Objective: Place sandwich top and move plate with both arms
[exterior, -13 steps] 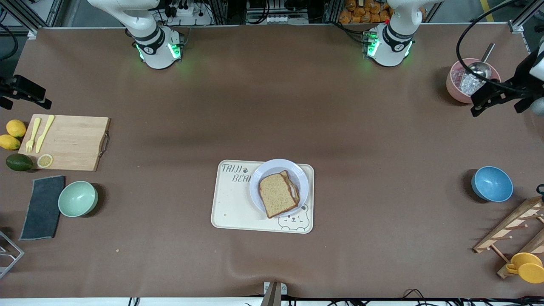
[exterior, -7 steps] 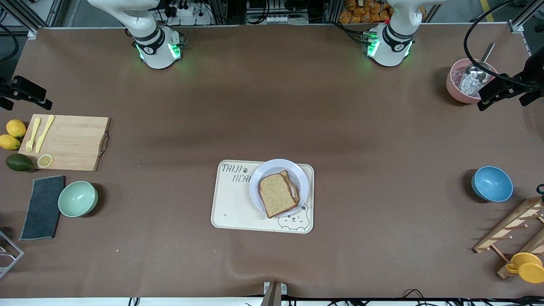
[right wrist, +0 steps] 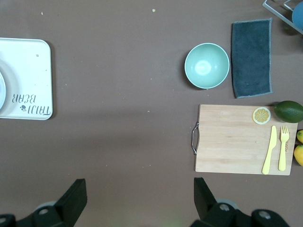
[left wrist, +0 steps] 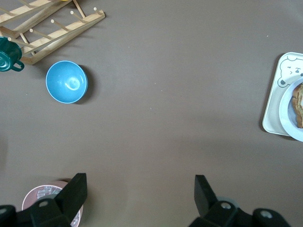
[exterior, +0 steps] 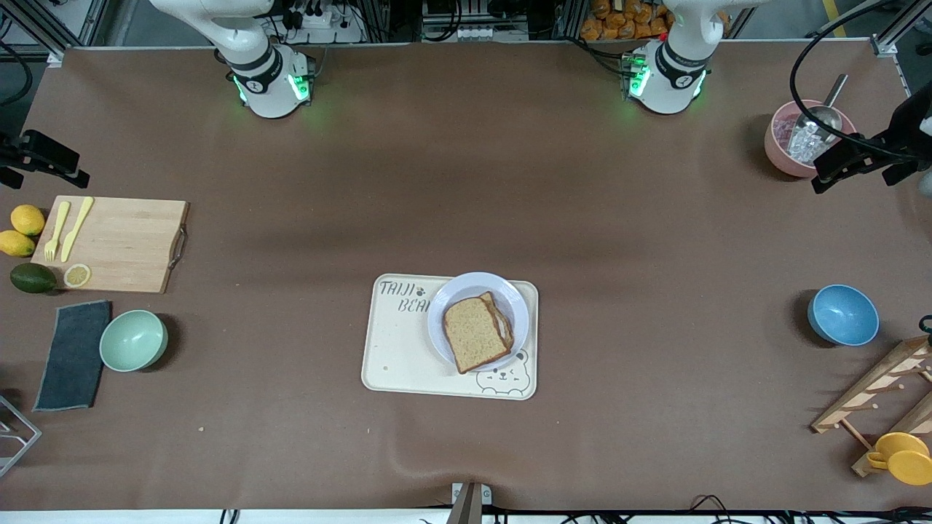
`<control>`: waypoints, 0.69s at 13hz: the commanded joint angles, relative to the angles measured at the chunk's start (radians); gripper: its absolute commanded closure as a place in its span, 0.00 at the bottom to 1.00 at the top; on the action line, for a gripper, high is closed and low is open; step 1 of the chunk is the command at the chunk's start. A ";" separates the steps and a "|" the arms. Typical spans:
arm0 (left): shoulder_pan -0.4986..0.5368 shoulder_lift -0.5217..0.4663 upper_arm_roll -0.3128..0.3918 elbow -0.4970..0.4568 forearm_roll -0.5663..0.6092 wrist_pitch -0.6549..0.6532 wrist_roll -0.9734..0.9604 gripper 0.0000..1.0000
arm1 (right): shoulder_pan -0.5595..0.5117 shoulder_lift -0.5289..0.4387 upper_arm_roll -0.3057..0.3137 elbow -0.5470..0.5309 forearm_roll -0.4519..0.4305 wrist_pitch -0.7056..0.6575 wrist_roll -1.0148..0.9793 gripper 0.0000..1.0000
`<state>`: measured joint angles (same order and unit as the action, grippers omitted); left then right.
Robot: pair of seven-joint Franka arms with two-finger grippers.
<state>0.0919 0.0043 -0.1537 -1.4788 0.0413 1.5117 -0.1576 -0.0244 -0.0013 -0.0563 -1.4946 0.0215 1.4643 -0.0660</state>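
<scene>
Now, my readout from the remote station:
Bread top (exterior: 475, 332): I see it lying on the sandwich, which sits on the plate.
Plate (exterior: 455, 291): on the bear tray (exterior: 408, 349), mid-table, toward the tray's end nearer the left arm.
Left gripper (left wrist: 138, 185): up over the table at the left arm's end, by the pink bowl (exterior: 780, 149) with the scoop; jaws spread wide, nothing between them.
Right gripper (right wrist: 138, 185): over the right arm's end, above bare table near the cutting board (right wrist: 236, 139); jaws released, holding nothing.
Blue bowl (exterior: 842, 314): beside the wooden rack (exterior: 881, 389).
Green bowl (exterior: 133, 340): next to the dark cloth (exterior: 73, 355).
</scene>
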 commanded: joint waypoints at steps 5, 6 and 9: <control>0.018 0.003 0.034 0.011 -0.131 -0.057 0.027 0.00 | -0.005 0.009 0.004 0.019 0.002 -0.004 -0.005 0.00; 0.019 0.003 0.034 0.011 -0.132 -0.064 0.027 0.00 | -0.005 0.009 0.004 0.019 0.002 -0.006 -0.005 0.00; 0.012 0.003 0.028 0.011 -0.084 -0.068 0.027 0.00 | -0.005 0.009 0.004 0.019 0.002 -0.004 -0.005 0.00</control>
<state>0.1089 0.0068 -0.1215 -1.4778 -0.0626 1.4605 -0.1413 -0.0244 -0.0012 -0.0562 -1.4947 0.0215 1.4645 -0.0660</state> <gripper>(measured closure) 0.000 0.000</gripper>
